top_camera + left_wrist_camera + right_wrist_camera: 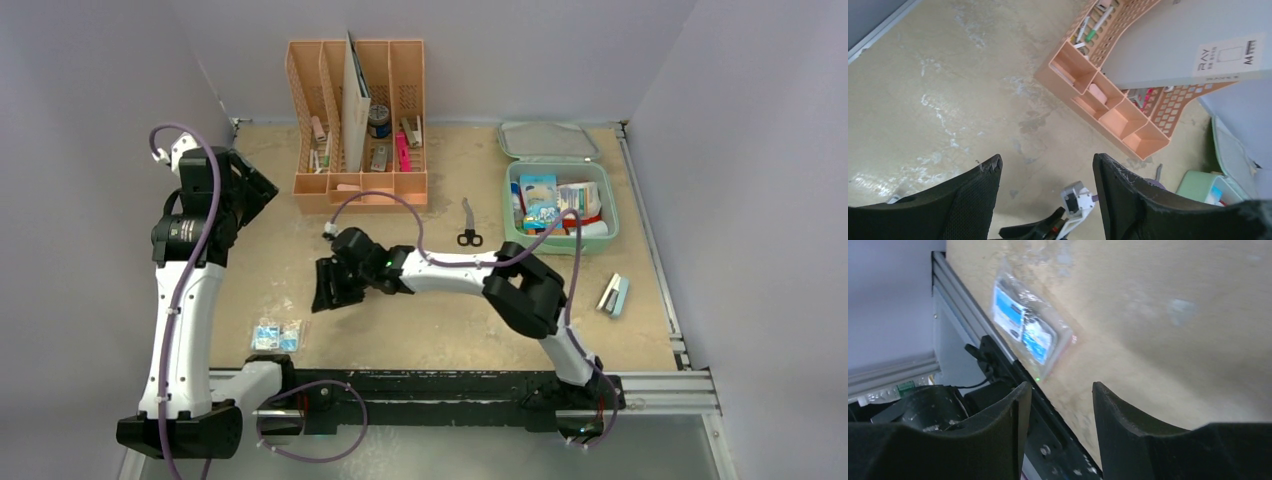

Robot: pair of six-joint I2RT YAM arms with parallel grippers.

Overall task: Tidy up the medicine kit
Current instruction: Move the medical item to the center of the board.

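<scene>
The medicine kit (590, 244), a mint-green case, lies open at the back right with its lid (548, 140) flat behind it. Boxes and packets fill its tray. Its corner (1198, 182) shows in the left wrist view. A clear packet of blue sachets (276, 335) (1030, 335) lies near the front edge. My right gripper (326, 286) (1060, 390) hovers open just up and right of that packet, holding nothing. Far left, my left gripper (260, 190) (1047, 162) is raised, open and empty.
A peach slotted organizer (358, 120) (1108, 100) with a grey folder and pens stands at the back centre. Scissors (469, 225) lie left of the kit. A small stapler-like item (614, 295) rests at the right. A metal rail (450, 385) runs along the front edge.
</scene>
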